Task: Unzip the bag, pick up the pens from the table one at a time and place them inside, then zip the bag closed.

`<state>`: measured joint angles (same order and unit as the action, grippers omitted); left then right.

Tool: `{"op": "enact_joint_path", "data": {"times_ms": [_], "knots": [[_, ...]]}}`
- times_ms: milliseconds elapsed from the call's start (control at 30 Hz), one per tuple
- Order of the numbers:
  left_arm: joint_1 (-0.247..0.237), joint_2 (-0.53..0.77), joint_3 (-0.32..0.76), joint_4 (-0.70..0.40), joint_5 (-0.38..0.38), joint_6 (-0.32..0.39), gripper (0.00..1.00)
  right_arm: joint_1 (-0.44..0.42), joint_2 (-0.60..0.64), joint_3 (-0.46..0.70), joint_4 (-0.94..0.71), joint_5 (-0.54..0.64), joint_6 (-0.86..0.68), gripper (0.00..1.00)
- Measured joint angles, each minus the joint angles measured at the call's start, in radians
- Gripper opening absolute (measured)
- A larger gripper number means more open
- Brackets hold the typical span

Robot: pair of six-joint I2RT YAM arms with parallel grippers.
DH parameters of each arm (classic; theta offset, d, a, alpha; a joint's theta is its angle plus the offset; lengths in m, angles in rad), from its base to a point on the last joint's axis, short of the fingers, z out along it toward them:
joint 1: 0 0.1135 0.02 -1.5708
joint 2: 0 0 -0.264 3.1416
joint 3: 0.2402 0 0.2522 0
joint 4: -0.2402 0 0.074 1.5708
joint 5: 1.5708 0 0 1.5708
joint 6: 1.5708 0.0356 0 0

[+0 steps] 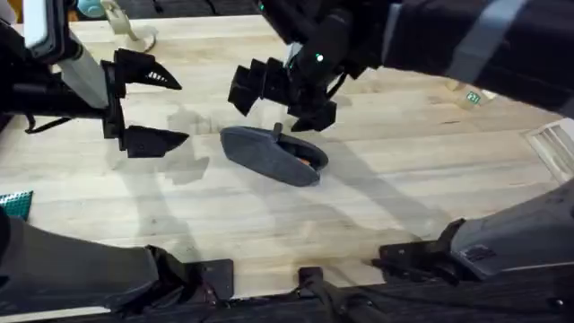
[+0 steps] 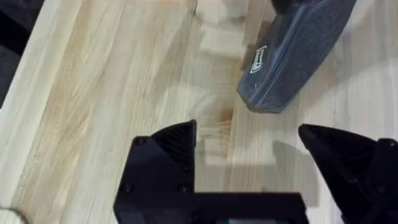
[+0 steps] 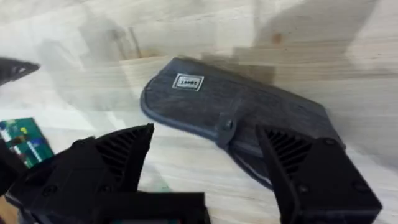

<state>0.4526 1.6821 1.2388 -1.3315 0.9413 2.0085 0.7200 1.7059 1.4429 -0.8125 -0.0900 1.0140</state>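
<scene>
The grey bag [image 1: 269, 154] lies mid-table on the table [image 1: 377, 206], slanting. At its right end the zip gapes, and an orange pen tip [image 1: 306, 160] shows inside. My right gripper [image 1: 285, 100] hovers open just behind and above the bag. In the right wrist view the bag [image 3: 230, 106] with its white label lies below the spread fingers [image 3: 124, 152], and the zip pull [image 3: 226, 127] sits midway along it. My left gripper [image 1: 154, 106] stands open to the bag's left, holding nothing. The left wrist view shows the bag's rounded end [image 2: 289, 59] beyond my gripper [image 2: 249, 146].
A green card [image 1: 16, 204] lies at the table's left edge. A beige object [image 1: 127, 27] stands at the back left. A small green-and-white tag [image 1: 473, 97] and a pale slatted object [image 1: 556, 144] are at the right.
</scene>
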Motion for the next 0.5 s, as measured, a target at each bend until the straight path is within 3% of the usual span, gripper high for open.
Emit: {"op": "enact_joint_path", "data": {"times_ms": [67,100,300,500], "knots": [[0.0,0.0,0.0,0.0,0.0,0.001,0.994,0.0,0.019,0.0,0.002,0.0,0.007,0.995],[0.0,0.0,0.0,0.0,0.0,0.002,0.994,0.0,0.045,0.0,0.004,0.0,0.012,0.937],[0.0,0.0,0.0,0.001,0.0,0.004,0.994,0.008,0.051,0.0,0.004,0.0,0.015,0.838],[0.0,0.0,0.0,0.001,0.0,0.004,0.994,0.029,0.051,0.0,0.004,0.001,0.015,0.799]]}}
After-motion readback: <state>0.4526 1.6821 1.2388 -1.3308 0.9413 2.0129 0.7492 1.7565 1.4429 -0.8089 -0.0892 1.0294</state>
